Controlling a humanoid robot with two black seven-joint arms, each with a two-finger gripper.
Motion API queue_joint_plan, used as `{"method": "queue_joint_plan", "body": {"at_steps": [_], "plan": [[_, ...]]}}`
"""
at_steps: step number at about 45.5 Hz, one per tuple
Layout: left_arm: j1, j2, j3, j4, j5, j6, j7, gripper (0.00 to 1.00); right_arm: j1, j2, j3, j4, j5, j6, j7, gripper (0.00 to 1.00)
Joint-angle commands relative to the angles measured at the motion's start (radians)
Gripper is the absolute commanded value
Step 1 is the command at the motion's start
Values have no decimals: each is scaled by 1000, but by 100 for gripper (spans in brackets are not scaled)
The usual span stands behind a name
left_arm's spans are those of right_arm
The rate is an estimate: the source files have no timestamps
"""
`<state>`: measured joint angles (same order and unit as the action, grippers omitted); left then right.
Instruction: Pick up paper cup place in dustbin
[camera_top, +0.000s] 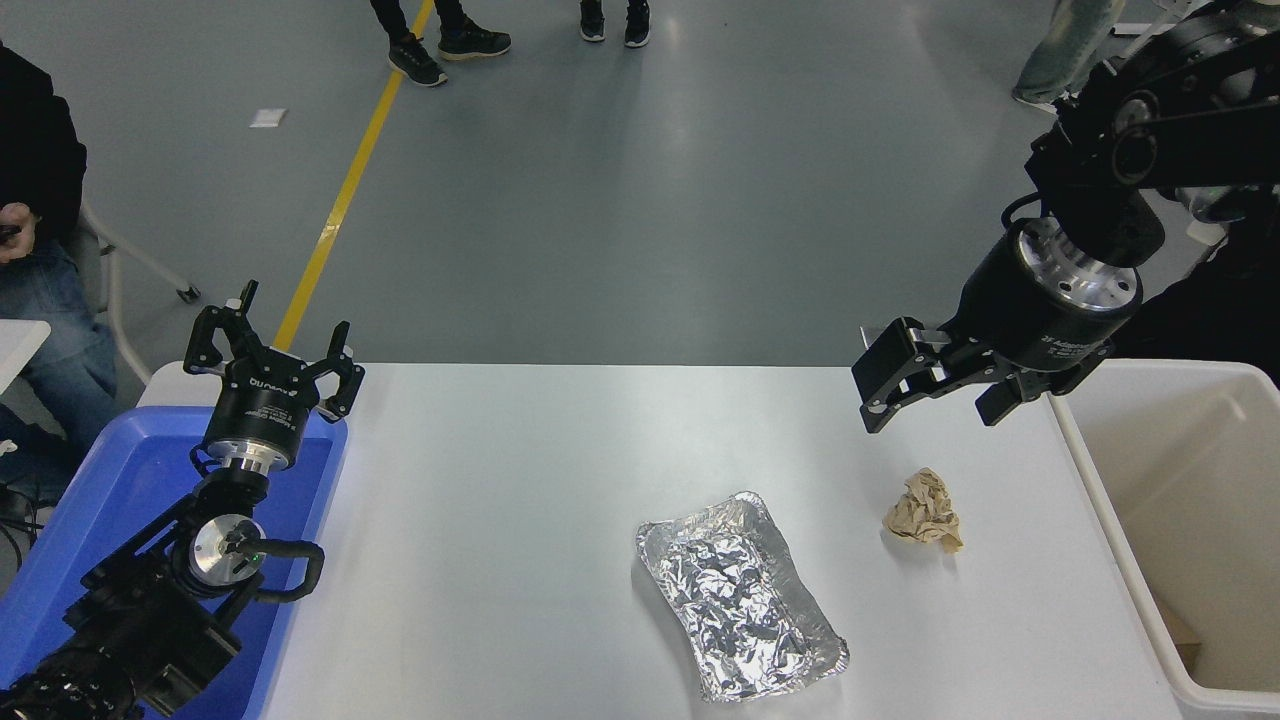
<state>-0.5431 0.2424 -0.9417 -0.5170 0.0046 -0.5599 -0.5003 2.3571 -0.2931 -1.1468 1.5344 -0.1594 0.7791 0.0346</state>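
No paper cup shows anywhere in the head view. The dustbin (1085, 470), a large off-white tub with a thick rim, stands against the table's right end. My right gripper (935, 410) hangs open and empty above the table's far right corner, just left of the dustbin's rim and a little beyond the crumpled tan paper ball (925, 511). My left gripper (275, 342) is parked open over the far end of the blue tub at the lower left.
A crinkled foil tray (740, 598) lies near the table's front middle. The blue tub (110, 480) sits at the left edge. A seated person is at the far left, and people's feet stand on the floor beyond the table.
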Motion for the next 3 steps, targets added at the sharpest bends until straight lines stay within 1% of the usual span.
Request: {"method": "queue_joint_plan", "body": {"at_steps": [1, 3], "plan": [[0, 0, 0, 0, 0, 0, -1, 98, 16, 3, 7, 9, 4, 6, -1, 100], [0, 0, 0, 0, 0, 0, -1, 98, 14, 0, 7, 9, 6, 6, -1, 100]]}}
